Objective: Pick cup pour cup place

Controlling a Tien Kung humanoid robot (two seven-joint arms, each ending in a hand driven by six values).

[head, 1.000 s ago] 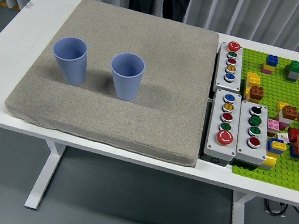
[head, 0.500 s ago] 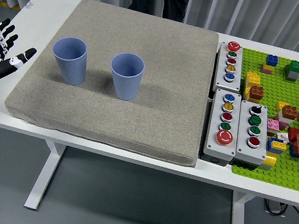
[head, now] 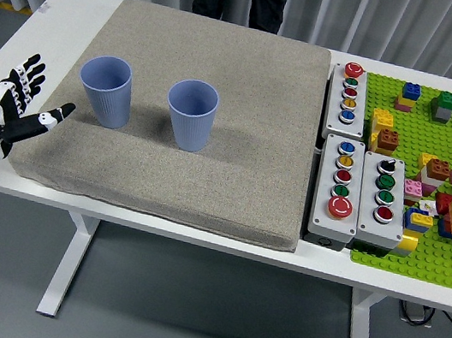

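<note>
Left hand (head: 13,106) hovers at the table's left edge, fingers fanned wide and holding nothing; just right of its thumb tip stands the nearer blue cup (head: 105,91) on the grey mat (head: 206,183), the second blue cup (head: 192,115) further right, both upright

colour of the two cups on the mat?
Both cups are light blue, ribbed; only the head view shows them.

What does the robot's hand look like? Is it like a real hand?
Only the left hand shows. It is shaped like a real hand, with five thin fingers. The hand is white with black joints and black tips, so the fingers look striped. A silvery ring forms the wrist, and below it the arm is black with a looping black cable. The right hand is out of view.
</note>
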